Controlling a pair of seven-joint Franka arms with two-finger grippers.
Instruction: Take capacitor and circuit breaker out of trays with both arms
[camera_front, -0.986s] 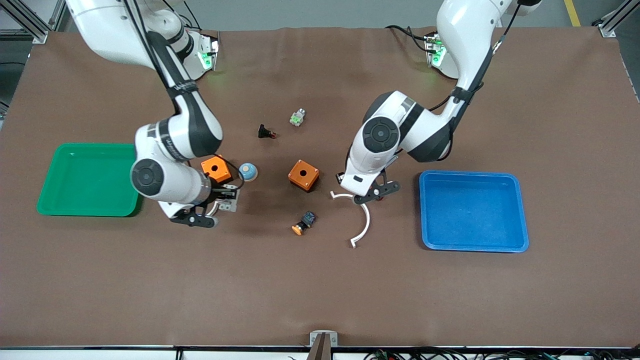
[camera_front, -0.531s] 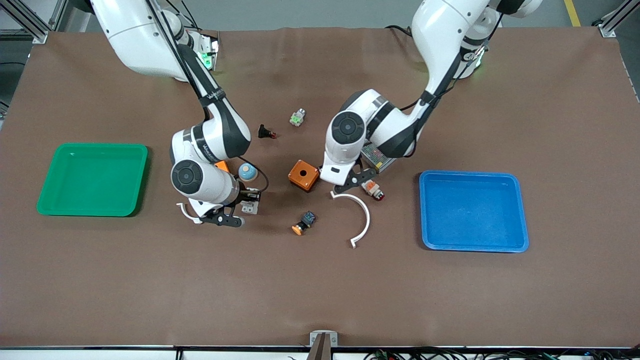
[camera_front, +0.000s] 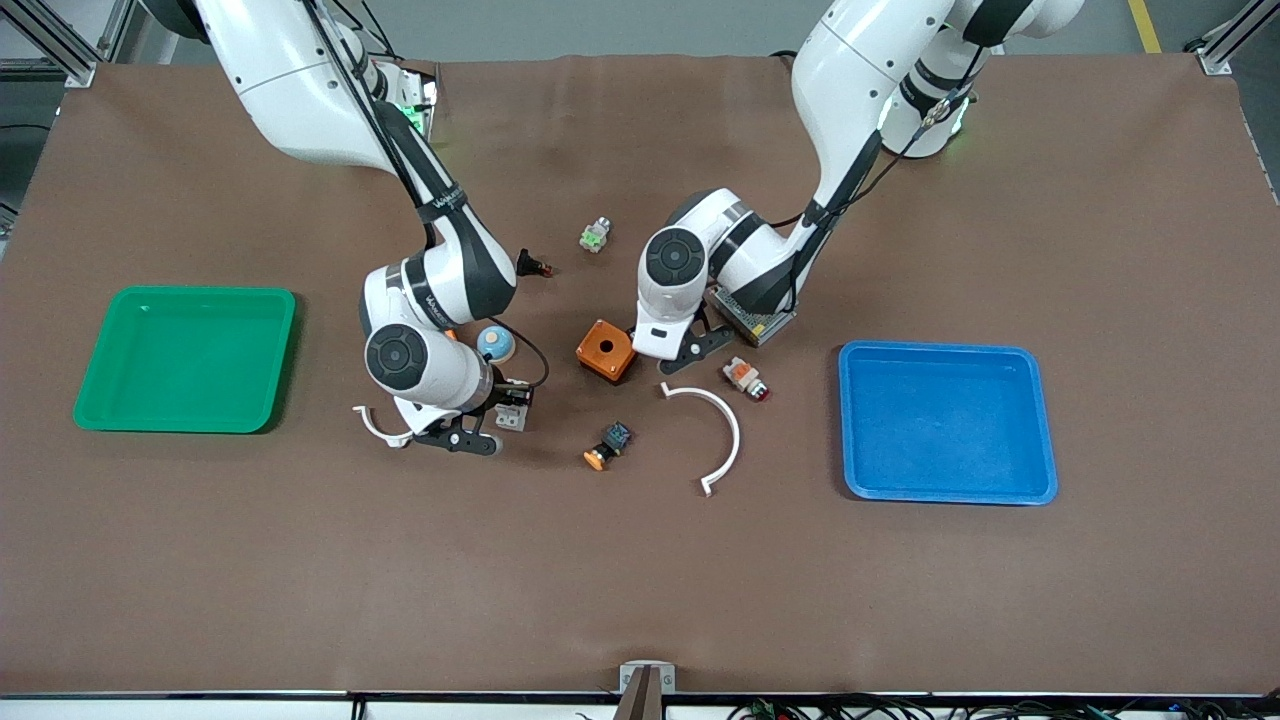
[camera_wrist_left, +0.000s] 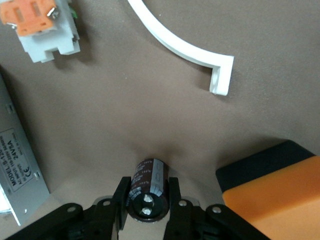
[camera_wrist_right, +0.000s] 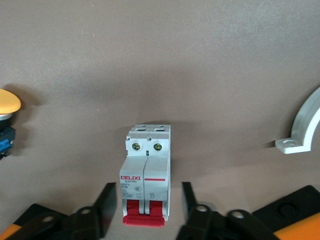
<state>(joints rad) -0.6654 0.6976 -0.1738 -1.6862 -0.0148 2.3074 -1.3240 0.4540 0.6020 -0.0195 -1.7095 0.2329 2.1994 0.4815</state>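
We saw the right gripper low over the table with its fingers apart, the breaker lying loose between them. The left gripper, beside an orange box, was clamped on the capacitor, near a white curved bracket.

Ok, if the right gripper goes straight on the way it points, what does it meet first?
The breaker, lying on the table between the right gripper's open fingers. It probably touches that, then the table underneath.
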